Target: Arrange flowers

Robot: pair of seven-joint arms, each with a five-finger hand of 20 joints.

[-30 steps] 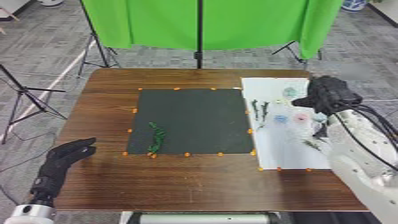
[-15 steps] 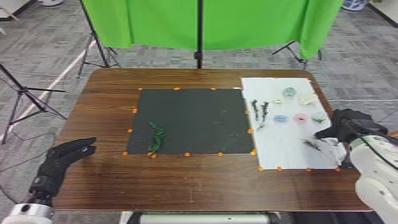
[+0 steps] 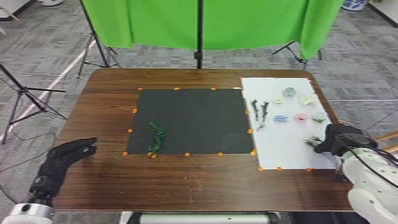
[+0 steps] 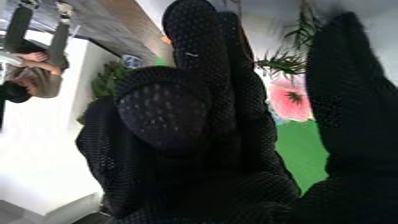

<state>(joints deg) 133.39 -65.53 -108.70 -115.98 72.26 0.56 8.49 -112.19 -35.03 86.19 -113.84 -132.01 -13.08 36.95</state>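
Observation:
In the head view my right hand [image 3: 339, 139] is low at the right edge of the white sheet [image 3: 275, 135], beside a small green sprig [image 3: 313, 142]. In the right wrist view the right hand [image 4: 222, 125] has partly curled fingers apart from the thumb, with sprig leaves [image 4: 282, 64] in the gap and a pink flower [image 4: 290, 100] beyond. Two dark sprigs [image 3: 259, 111], a blue flower [image 3: 281, 118] and several pale flowers lie on the sheet. A green stem [image 3: 156, 137] rests on the dark mat [image 3: 195, 117]. My left hand [image 3: 62, 156] is relaxed at the table's left edge.
Orange tape pieces [image 3: 187, 154] line the mat and sheet on the brown table [image 3: 178, 182]. A green backdrop [image 3: 160, 25] and black stands are behind the table.
My right hand has come back from the sheet's far part to its near right edge, then shifted slightly left. The small sprig beside it has changed position slightly. The left hand has stayed still.

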